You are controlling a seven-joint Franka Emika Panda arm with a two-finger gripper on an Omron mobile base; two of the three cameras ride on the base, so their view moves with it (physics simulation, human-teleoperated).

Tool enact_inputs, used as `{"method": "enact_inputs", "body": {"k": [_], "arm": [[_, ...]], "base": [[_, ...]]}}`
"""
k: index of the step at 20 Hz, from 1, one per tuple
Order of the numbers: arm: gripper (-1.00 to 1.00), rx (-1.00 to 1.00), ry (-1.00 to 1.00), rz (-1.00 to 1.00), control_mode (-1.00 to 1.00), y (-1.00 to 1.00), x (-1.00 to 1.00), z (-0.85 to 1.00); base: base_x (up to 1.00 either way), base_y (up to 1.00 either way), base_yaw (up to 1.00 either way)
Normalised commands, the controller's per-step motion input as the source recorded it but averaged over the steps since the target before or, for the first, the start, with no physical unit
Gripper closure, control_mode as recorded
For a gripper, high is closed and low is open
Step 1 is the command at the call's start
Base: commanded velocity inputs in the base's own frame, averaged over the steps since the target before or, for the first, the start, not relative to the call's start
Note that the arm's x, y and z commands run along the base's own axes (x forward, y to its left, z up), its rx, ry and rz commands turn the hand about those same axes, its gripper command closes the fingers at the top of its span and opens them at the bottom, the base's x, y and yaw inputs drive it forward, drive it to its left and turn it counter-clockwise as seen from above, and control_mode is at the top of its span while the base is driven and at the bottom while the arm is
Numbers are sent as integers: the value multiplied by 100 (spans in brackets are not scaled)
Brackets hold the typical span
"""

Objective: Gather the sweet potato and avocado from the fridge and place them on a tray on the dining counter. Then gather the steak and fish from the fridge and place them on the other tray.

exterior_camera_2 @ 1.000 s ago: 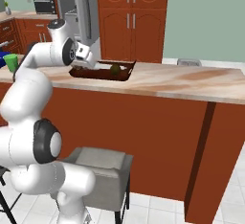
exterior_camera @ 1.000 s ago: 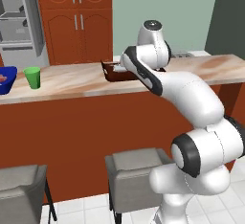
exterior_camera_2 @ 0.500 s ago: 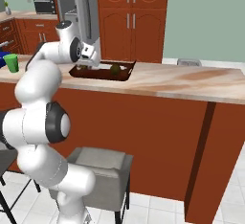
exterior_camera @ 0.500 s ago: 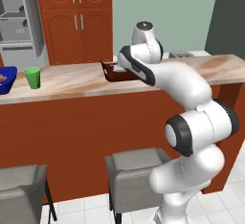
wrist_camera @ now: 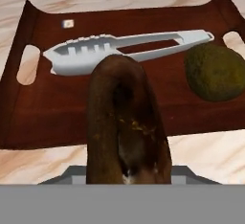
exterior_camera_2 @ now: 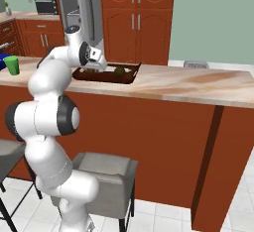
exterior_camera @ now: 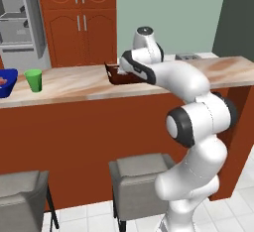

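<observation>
The sweet potato point(wrist_camera: 125, 122) was seen pinched in the pincer point(exterior_camera_2: 95, 59), filling the near part of the hand view and hiding the finger tips. The pincer was held over the near edge of the dark brown tray point(wrist_camera: 57, 108), which lay on the beige marbled worktop point(exterior_camera_2: 188, 85). Beyond the sweet potato, inside the tray, a pair of pale tongs point(wrist_camera: 129, 48) was laid crosswise. An avocado point(wrist_camera: 215, 72) was resting in the tray beyond the sweet potato and to its right in the hand view; in the right base view it point(exterior_camera_2: 119, 72) was seen just past the pincer. Well off to the pincer's left along the worktop, a green cup point(exterior_camera: 33, 80) was stood beside the blue tray point(exterior_camera: 7, 83). Behind the worktop, the fridge point(exterior_camera_2: 79, 8) was seen with pale shelves showing.
</observation>
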Motion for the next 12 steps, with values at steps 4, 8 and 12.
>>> {"method": "enact_inputs", "body": {"k": [4,8,12], "arm": [[100,0,2,0,-100,1,42,-18],[100,0,5,0,-100,1,43,-14],[100,0,4,0,-100,5,28,-18]], "base": [[0,0,0],[0,0,0],[0,0,0]]}}
